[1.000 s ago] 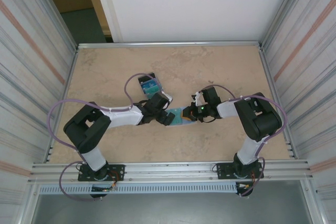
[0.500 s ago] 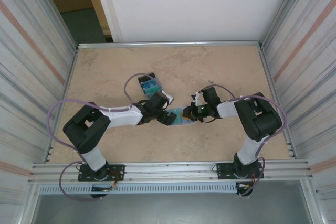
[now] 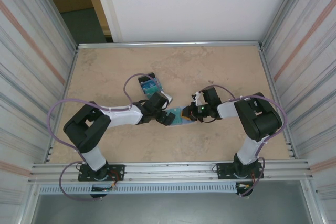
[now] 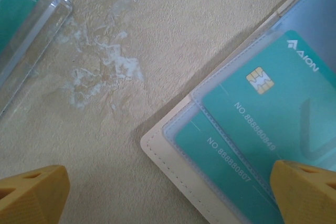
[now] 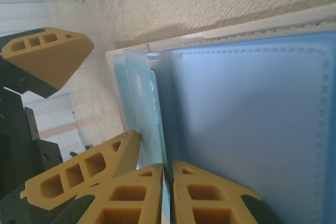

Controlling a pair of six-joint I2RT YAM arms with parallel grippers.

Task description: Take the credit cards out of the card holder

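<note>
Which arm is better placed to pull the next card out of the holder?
Right. The left gripper, jaws wide open, hovers over the teal credit cards; the right gripper, jaws shut on the edge of a teal card, is placed to pull it out.

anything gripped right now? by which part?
Right gripper is shut on the near edge of a teal credit card in the card holder; sleeve pinched too, cannot tell. Left gripper open, holds nothing.
</note>
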